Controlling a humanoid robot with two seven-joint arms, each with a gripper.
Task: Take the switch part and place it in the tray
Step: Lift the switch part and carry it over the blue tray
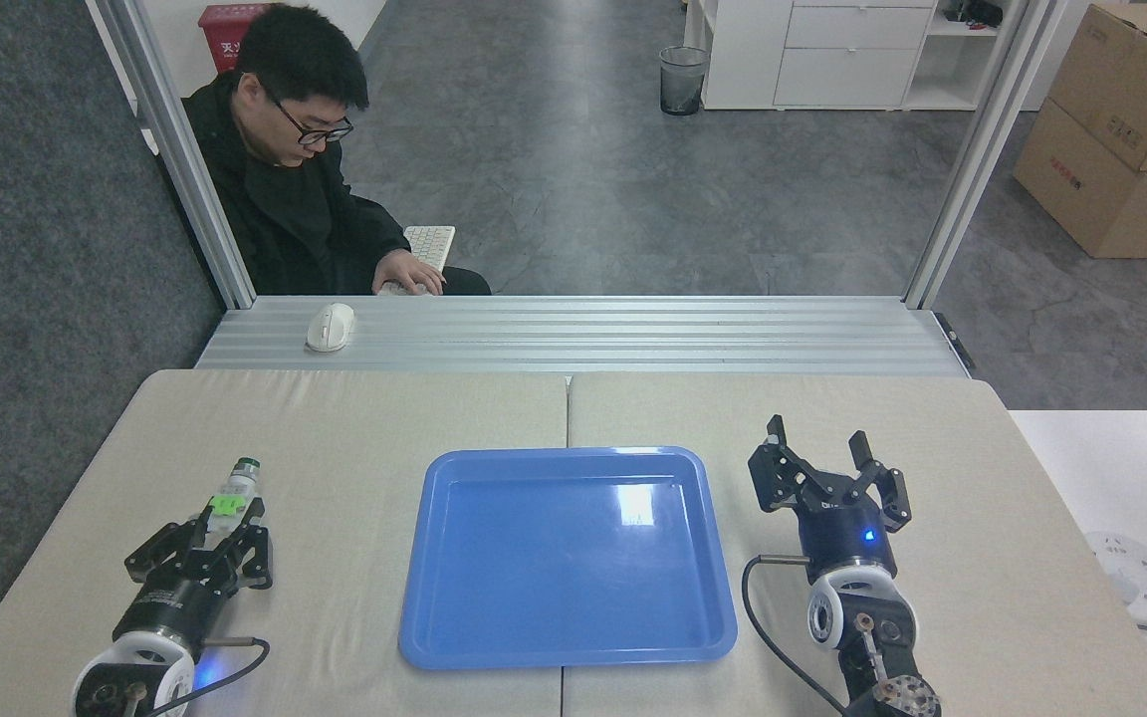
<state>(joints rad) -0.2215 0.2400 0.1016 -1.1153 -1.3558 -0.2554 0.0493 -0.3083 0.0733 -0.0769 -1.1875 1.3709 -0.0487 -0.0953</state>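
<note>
Grey concrete floor point(573, 199); white drawer cabinet point(847, 50); cardboard boxes point(1121, 129); wire bin point(682, 80).

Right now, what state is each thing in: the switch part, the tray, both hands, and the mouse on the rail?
Switch part: gripped in the left hand, cap pointing away from the robot.
Left hand: shut on the switch part, left of the tray.
Tray: flat on the table, nothing in it.
Right hand: open, holding nothing, right of the tray.
Mouse: on the metal rail, untouched.
</note>
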